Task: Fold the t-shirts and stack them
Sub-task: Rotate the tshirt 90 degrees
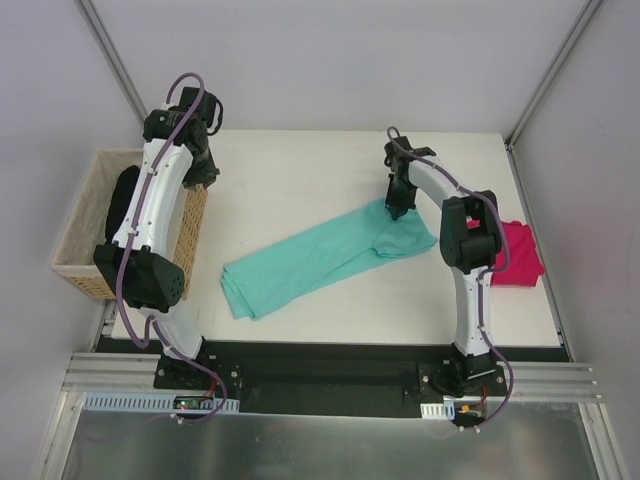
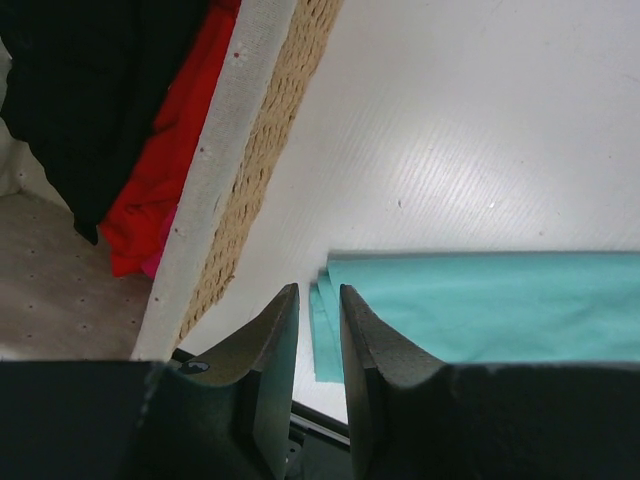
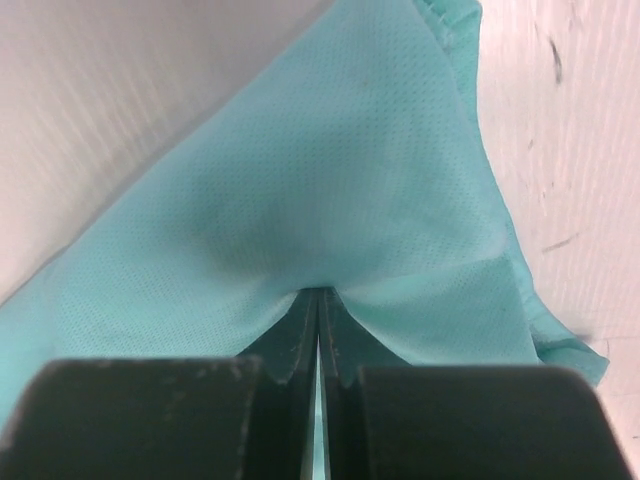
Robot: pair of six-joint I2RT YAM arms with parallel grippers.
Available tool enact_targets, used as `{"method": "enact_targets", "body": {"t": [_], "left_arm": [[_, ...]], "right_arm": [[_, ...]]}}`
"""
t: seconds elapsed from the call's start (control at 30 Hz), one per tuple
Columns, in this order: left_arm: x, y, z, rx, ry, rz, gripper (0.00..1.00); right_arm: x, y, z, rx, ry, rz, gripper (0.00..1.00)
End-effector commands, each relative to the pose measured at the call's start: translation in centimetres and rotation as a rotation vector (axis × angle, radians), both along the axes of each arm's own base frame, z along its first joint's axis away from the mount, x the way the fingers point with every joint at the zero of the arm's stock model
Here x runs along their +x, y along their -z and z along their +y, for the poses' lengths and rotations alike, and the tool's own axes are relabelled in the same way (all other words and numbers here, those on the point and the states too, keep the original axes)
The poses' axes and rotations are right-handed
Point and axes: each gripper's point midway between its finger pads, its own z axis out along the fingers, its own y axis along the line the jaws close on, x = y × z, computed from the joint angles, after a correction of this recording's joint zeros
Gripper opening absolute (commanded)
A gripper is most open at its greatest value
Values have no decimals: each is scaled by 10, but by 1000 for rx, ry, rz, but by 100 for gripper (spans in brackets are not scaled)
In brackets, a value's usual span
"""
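Teal shirt [image 1: 310, 262]: folded lengthwise into a long strip. It lies flat and diagonal across the middle of the table [image 1: 300, 170], running from near the front-left corner toward the right edge. At its right end the cloth widens and is bunched.

Right gripper [image 1: 397, 208]: positioned over that right end. In the wrist view the fingers [image 3: 300, 335] are pressed fully together, with teal cloth [image 3: 330, 180] pinched between the tips and drawn into a pucker at the right gripper [image 3: 318, 300].

Pink shirt [image 1: 518, 255]: folded, at the right edge of the table, well apart from the teal shirt. The right arm partly covers it.

Left gripper [image 1: 205, 170]: positioned at the left edge of the table, beside the far corner of the basket [image 1: 75, 235]. In the wrist view the left gripper [image 2: 318, 300] shows a narrow gap between the fingers [image 2: 275, 330]. Nothing is in the gap. The left end of the teal strip [image 2: 480, 300] lies on the table beyond the tips, not touching them.

Basket [image 2: 240, 140]: woven, with a pale fabric rim, set against the left edge of the table. It contains black cloth [image 2: 90, 90] and red cloth [image 2: 170, 150].
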Motion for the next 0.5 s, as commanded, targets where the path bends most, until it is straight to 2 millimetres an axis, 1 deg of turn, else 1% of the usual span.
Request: {"method": "enact_targets", "body": {"t": [0.0,0.03,0.07,0.1,0.2,0.3,0.37,0.4,0.43,0.47], "left_arm": [[1,-6,3,10,21,4,23],[-1,-8,4,11,19,1,22],[-2,-7,5,13,18,4,22],[-4,-8,6,17,18,6,22],[-10,-6,12,27,10,18,23],[-17,-6,16,31,2,23,23],[-19,-5,17,31,0,31,23],[-20,-4,17,30,1,34,23],[-21,-5,16,26,0,33,23],[-22,-4,16,22,1,37,22]], "right_arm": [[32,-4,3,11,-48,-51,1],[38,-5,5,19,-60,-60,1],[47,-12,11,40,-74,-82,1],[50,-3,11,40,-89,-66,1],[62,-1,21,82,-125,-81,1],[69,-1,29,115,-163,-106,1],[76,-2,32,123,-192,-133,1],[78,-1,35,129,-206,-136,1],[82,-5,39,152,-224,-148,1],[85,-3,41,160,-237,-157,1]]}}
